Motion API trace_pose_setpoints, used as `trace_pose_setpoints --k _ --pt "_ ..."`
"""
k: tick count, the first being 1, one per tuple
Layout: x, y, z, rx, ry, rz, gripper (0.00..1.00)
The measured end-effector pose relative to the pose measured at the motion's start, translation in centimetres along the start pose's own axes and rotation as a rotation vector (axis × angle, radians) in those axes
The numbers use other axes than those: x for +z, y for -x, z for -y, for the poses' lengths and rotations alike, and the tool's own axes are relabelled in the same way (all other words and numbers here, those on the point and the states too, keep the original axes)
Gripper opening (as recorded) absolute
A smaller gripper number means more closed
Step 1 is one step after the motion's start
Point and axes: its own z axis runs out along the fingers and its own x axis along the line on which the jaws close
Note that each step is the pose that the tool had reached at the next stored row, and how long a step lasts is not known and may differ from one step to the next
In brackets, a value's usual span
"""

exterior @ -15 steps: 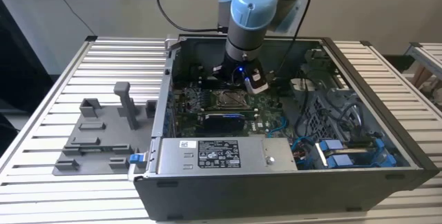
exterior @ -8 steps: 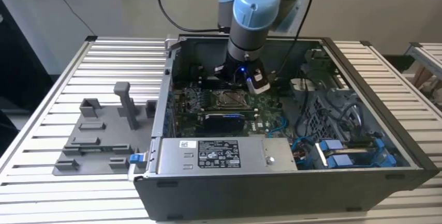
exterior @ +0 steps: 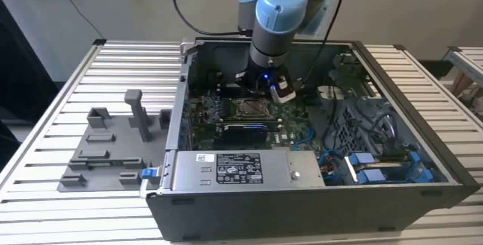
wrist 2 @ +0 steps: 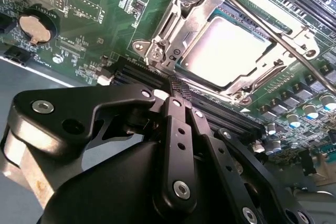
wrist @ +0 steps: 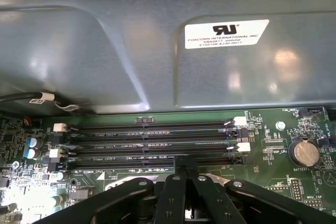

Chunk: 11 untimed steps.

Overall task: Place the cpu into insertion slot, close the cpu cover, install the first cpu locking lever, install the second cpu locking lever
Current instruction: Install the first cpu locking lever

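Close to the camera, my hand (wrist 2: 178, 85) is pinched together, empty, near the slot (wrist 2: 185, 67), where the chip (wrist 2: 226, 51) lies under its closed cover (wrist 2: 197, 11); one lever (wrist 2: 262, 23) looks unlocked.

1. A plain, pale wall (exterior: 136, 7) stands behind my work area, evenly lit.
2. The surface (exterior: 113, 64) I work over is silver slatted metal, its ridges running across the exterior view.
3. A second slatted bench (exterior: 469, 67) stands near it, at the exterior view's right edge.
4. A dark shape (exterior: 19, 75) borders the exterior view's left edge.
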Motion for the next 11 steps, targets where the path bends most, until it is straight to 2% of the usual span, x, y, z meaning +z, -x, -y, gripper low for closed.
trace_pose_setpoints --k 8,10,11 --pt "0.15 0.17 0.04 0.002 0.0022 0.0006 0.11" --pt "0.17 0.19 0.05 0.002 0.0062 0.0006 0.11" --pt "0.19 0.21 0.05 0.003 0.0118 0.0005 0.11"
